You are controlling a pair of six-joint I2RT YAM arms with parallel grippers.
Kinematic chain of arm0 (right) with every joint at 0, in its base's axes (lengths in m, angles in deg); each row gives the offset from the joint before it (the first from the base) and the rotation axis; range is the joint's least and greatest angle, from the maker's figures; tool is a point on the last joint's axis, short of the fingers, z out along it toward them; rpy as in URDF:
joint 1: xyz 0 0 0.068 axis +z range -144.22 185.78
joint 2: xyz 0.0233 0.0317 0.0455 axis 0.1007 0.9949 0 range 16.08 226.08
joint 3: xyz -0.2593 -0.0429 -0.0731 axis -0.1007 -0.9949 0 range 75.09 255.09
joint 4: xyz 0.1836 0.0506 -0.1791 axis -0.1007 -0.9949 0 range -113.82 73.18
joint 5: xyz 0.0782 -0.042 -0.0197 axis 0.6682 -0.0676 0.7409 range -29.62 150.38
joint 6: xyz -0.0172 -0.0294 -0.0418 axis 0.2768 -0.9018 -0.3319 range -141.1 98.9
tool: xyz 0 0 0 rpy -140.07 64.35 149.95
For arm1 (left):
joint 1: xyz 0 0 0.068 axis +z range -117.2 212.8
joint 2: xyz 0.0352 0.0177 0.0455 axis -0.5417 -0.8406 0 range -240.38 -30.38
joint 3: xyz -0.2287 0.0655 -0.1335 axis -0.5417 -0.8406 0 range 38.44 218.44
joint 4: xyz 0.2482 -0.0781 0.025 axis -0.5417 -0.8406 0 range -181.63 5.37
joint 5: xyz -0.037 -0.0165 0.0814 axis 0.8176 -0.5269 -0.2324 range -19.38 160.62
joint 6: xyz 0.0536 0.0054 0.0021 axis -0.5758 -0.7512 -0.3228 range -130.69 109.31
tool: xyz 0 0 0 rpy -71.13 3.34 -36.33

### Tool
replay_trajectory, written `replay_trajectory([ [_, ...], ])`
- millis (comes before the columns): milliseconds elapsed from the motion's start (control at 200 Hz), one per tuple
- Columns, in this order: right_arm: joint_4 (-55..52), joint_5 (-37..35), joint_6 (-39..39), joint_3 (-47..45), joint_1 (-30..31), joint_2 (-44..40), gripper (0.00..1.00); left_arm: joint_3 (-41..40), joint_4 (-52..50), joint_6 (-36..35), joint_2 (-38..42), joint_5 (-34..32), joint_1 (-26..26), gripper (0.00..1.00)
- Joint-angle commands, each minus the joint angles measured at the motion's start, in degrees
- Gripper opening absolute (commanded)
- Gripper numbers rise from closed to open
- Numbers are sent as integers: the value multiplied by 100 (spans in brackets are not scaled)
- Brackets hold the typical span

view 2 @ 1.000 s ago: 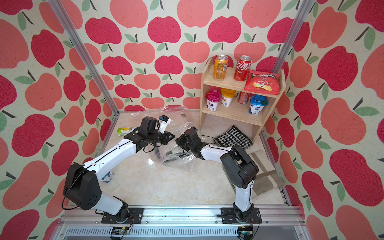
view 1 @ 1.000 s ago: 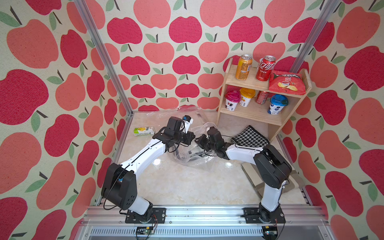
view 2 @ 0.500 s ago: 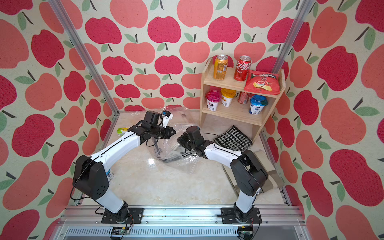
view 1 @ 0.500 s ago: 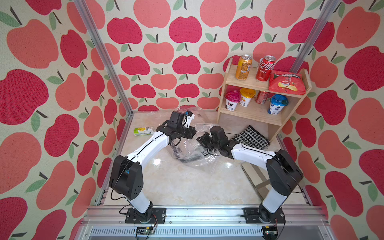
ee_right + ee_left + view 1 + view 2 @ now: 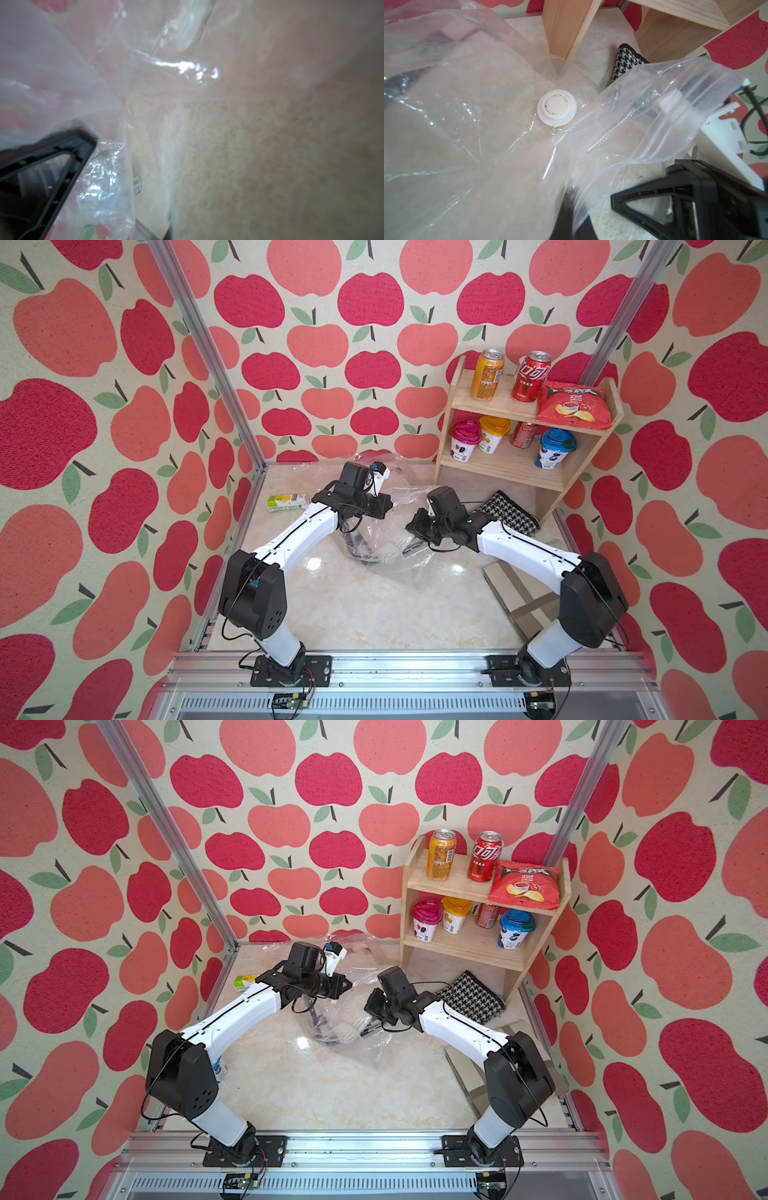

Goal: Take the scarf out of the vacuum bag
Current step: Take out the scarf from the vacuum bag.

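The vacuum bag (image 5: 380,545) (image 5: 347,1036) lies crumpled and clear in the middle of the floor, partly lifted between both arms. Its round white valve cap (image 5: 556,107) faces the left wrist camera. The scarf (image 5: 508,514) (image 5: 471,997) (image 5: 626,62), a cream, fluffy cloth, is still partly in the bag; a black-and-white houndstooth fold lies outside it, on the floor by the shelf's foot. My left gripper (image 5: 387,506) (image 5: 348,984) (image 5: 571,220) is shut on a fold of the bag's plastic. Facing it from the right, my right gripper (image 5: 410,526) (image 5: 368,1007) is shut on the scarf, whose cloth (image 5: 166,62) fills much of its wrist view.
A wooden shelf (image 5: 503,472) with cans, cups and a crisp packet stands at the back right, close behind the houndstooth fold. A small green-and-yellow carton (image 5: 288,502) lies by the left wall. A flat grey-brown sheet (image 5: 519,601) lies under the right arm.
The right arm has lifted its gripper a little and drawn it to the right, while the left gripper has barely moved. The grippers now stand slightly further apart, both staying shut.
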Motion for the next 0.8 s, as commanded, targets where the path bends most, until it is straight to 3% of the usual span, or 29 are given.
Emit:
replay_trajectory([
  [0, -1452, 353, -850, 336, -261, -398, 0, 107, -237, -61, -125, -16, 30, 0],
  [335, -3623, 1035, -1865, 443, -799, -941, 0, 388, -542, 38, -412, -248, 30, 0],
  [790, -5897, 116, -2872, 556, -1928, -1418, 0, 363, -623, 52, -388, -130, -7, 0],
])
